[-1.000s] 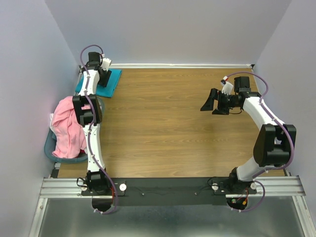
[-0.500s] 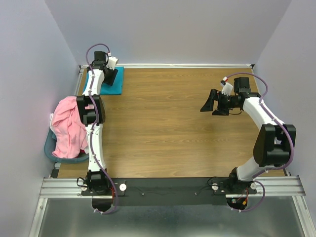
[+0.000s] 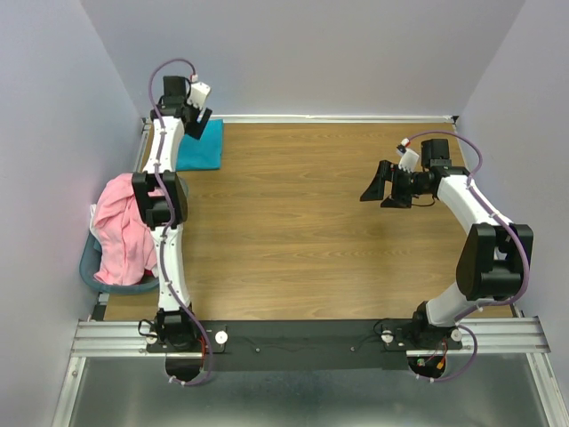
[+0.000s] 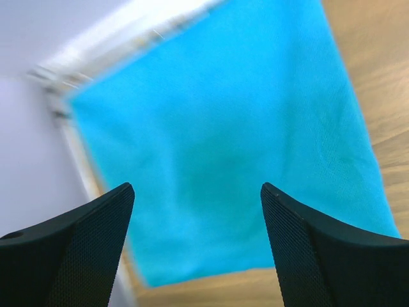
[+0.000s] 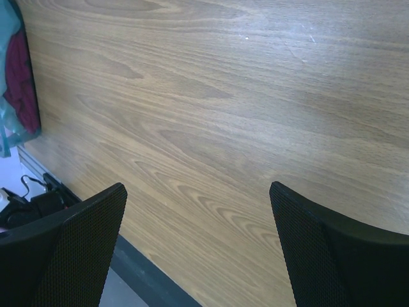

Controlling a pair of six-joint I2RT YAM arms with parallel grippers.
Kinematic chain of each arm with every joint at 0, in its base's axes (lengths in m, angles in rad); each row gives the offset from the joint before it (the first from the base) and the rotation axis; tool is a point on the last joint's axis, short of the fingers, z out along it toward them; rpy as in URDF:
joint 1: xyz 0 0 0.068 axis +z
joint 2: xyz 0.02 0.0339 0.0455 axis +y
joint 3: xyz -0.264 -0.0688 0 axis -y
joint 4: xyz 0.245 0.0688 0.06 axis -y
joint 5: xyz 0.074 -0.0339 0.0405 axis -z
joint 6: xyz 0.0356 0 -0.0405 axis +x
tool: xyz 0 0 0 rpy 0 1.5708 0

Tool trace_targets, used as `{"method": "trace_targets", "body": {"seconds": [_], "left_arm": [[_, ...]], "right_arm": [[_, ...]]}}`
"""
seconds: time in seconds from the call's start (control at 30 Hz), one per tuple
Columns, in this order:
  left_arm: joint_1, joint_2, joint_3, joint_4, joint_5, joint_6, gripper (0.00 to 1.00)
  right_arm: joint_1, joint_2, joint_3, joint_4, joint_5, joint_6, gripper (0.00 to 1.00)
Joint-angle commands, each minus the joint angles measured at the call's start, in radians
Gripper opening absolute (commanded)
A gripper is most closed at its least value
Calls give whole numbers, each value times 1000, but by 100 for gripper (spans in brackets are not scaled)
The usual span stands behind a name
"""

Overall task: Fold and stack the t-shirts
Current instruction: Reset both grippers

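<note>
The pink t-shirt (image 3: 124, 233) lies heaped in the basket (image 3: 89, 271), likely next to be folded. Just beyond the basket, the folded teal t-shirt (image 3: 203, 149) now lies released. The left gripper (image 4: 195, 188) has lifted off it, jaws wide and empty, and the right gripper (image 5: 198, 188), well right of the basket, also gapes empty.
</note>
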Motion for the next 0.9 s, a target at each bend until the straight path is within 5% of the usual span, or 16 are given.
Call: {"method": "trace_targets", "body": {"seconds": [0.0, 0.17, 0.47, 0.87], "left_arm": [[-32, -235, 20, 128, -92, 94, 90], [-66, -417, -19, 110, -65, 116, 93], [-328, -664, -294, -48, 53, -71, 93], [-450, -1086, -1180, 305, 213, -234, 98]], "right_arm": [[-8, -34, 25, -6, -34, -4, 100], [-8, -74, 32, -6, -27, -1, 100], [-8, -173, 57, -13, 80, -43, 100], [-10, -285, -113, -39, 251, -121, 100]]}}
